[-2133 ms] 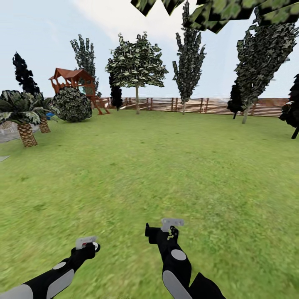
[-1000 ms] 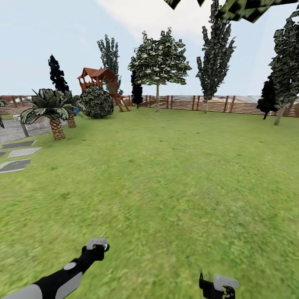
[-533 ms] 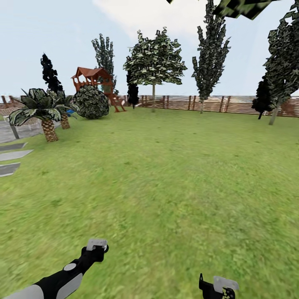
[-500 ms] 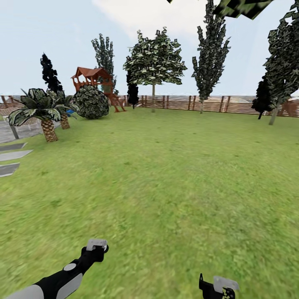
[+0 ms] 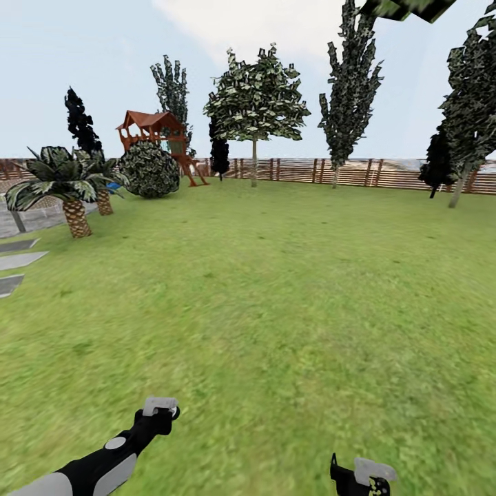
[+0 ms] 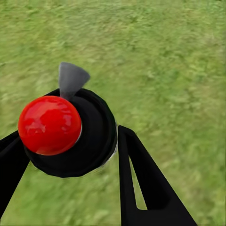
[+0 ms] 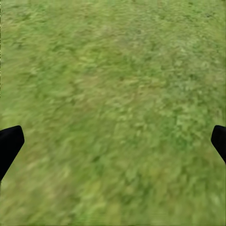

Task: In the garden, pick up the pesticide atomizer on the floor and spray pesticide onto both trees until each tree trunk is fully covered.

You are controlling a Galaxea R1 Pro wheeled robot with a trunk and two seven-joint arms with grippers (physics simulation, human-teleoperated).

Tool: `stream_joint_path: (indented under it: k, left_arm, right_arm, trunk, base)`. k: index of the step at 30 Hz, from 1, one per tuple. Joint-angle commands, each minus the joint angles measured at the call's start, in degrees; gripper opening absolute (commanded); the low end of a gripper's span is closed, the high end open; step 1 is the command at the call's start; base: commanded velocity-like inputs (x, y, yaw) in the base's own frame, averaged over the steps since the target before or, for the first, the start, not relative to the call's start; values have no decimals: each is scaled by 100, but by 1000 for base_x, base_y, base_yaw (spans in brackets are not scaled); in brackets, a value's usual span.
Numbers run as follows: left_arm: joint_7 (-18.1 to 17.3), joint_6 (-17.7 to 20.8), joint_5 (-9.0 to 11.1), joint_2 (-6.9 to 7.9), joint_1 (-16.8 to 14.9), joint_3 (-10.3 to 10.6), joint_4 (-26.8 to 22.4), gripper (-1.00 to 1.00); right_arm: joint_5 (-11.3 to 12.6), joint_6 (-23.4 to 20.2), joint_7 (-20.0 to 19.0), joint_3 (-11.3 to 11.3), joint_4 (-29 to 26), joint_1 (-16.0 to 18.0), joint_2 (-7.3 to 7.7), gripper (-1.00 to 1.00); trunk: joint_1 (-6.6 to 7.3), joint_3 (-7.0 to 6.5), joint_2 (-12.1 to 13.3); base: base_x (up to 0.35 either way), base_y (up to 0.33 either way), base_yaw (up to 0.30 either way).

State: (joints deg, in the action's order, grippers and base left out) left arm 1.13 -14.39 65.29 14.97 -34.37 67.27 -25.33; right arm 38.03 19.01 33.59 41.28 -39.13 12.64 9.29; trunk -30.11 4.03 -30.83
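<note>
Robot on a garden lawn, atomizer in its left hand

The left hand (image 6: 70,155) is clenched around the pesticide atomizer (image 6: 70,132), a black body with a red knob. The right hand (image 7: 113,141) is released, over bare grass (image 5: 275,289). A broad-leaved tree (image 5: 256,96) with a slim trunk (image 5: 253,162) stands far off at 12 o'clock by the fence (image 5: 358,173). Spraying from here would likely fall short and wet only lawn

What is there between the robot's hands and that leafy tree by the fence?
Head view: bare grass lawn stretches from the left gripper to the tree.
</note>
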Motion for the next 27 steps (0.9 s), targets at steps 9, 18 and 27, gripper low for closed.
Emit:
stream_joint_path:
  k: [9, 18, 27]
  left_arm:
    - [14, -29, 69, 2, -8, 46, -12, -100]
    - [17, -29, 80, 6, -8, 41, -15, -100]
    - [19, -27, 88, 6, -8, 41, -23, -100]
  right_arm:
    - [31, 33, 33, 47, -15, 10, 12, 100]
    - [29, 33, 33, 55, -16, 10, 12, 100]
    - [31, 33, 35, 56, -10, 10, 7, 100]
  trunk:
    - [-6, 11, -11]
    - [-6, 11, -11]
    - [-6, 11, -11]
  base:
    - [334, 0, 0]
    - [334, 0, 0]
    - [334, 0, 0]
